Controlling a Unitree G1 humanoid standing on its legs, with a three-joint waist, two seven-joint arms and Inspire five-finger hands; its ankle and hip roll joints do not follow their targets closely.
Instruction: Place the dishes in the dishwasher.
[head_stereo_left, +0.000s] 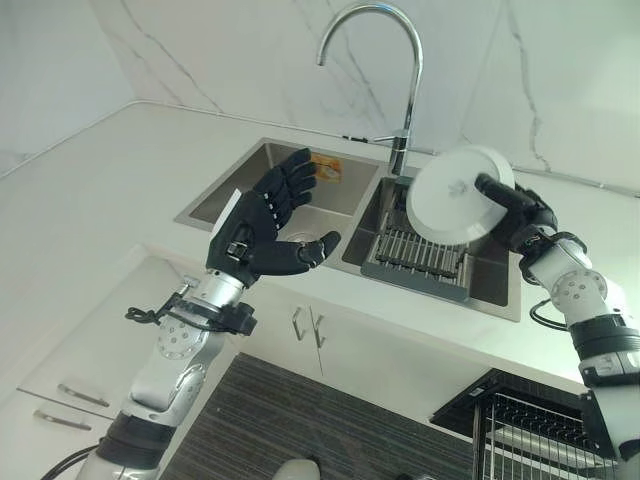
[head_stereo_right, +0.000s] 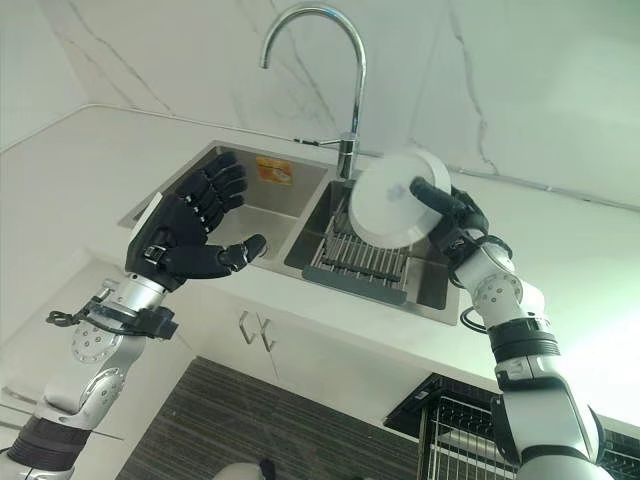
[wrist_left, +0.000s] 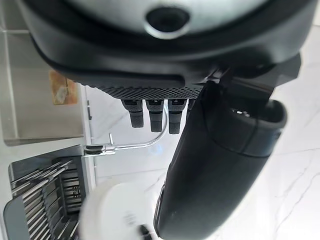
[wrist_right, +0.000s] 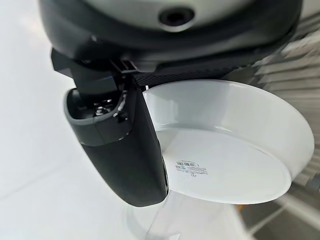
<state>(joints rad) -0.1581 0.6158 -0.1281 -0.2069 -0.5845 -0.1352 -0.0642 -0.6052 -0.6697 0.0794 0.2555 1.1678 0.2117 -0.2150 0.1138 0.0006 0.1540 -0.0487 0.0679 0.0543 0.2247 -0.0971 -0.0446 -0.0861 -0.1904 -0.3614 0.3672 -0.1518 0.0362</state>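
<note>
Silver-grey arms; dark robot hand (head_stereo_left: 262, 225) each side

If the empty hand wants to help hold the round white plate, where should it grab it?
Probably the bare rim of the round white plate on the side facing the left hand, coming from the robot's left. The right hand already pinches the opposite edge, and the plate is tilted up above the metal sink rack, so that rim is free.

Head stereo pair: you look down from the robot's head at the counter (head_stereo_left: 90, 190) and the double sink (head_stereo_left: 300, 205), faucet (head_stereo_left: 385, 60) ahead; both eyes share this scene, slightly offset. Left wrist camera: sits very close behind the left hand (wrist_left: 220, 165), facing along it to the faucet and sink rack (wrist_left: 45, 195). Right wrist camera: equally close behind the right hand (wrist_right: 125, 145), facing the white plate (wrist_right: 235, 155).
</note>
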